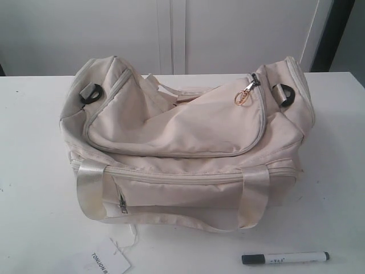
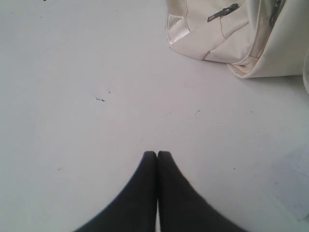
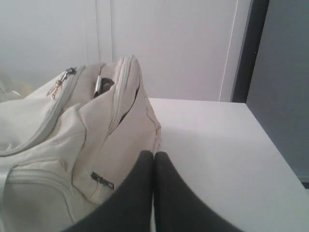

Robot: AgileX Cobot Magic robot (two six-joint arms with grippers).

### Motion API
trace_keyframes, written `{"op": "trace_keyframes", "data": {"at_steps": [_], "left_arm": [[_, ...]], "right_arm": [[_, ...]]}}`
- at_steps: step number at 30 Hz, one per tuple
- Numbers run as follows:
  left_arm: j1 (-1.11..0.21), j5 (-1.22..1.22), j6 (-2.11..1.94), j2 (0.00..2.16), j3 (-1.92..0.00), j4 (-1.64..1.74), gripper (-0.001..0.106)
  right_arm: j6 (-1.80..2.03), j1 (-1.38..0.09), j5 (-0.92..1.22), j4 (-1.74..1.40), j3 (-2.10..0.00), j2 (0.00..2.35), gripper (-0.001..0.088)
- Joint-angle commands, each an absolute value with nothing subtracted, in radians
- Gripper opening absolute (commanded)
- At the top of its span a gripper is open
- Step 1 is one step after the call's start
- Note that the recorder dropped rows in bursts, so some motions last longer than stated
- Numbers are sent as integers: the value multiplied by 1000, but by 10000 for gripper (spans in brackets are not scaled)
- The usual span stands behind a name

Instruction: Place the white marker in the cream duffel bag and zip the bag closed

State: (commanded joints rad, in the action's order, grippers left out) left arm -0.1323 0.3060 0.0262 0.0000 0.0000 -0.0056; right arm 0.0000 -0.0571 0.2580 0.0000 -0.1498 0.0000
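Left fingers (image 2: 145,188) are pressed tip to tip with nothing between them, hanging over a bare stretch of the white worktop (image 2: 72,121). A corner of the cream duffel bag (image 2: 231,38) lies well apart from them. Right fingers (image 3: 140,188) are likewise closed flat against each other and hold nothing. Their tips are up in the air short of the bag, only lining up with one end of it in the wrist view.

From the exterior view, the cream duffel bag (image 1: 182,131) sits in the middle of the worktop (image 1: 34,171), slumped and creased across its top. A gold ring pull (image 1: 242,98) hangs at the right end of the curved top zipper. I cannot make out whether that zipper is open or closed along its length. The front pocket's small zip pull (image 1: 122,204) is at the left end of the pocket, and a shiny strap handle (image 1: 171,221) droops along the front of the bag. A dark clip (image 1: 91,94) shows at the bag's left end.

The white marker (image 1: 285,258) lies flat on the worktop in front of the bag, toward the right, apart from the fabric, with its black cap pointing left. A white paper hang tag (image 1: 108,262) lies in front of the bag on the left, with its string running back toward the bag.
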Motion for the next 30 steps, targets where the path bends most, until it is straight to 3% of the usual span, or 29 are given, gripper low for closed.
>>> {"op": "trace_keyframes", "data": {"at_steps": [17, 30], "left_arm": [[-132, 306, 26, 0, 0, -6, 0], [-132, 306, 26, 0, 0, -6, 0]], "right_arm": [[0, -57, 172, 0, -155, 0, 0], [0, -57, 367, 0, -356, 193, 0]]}}
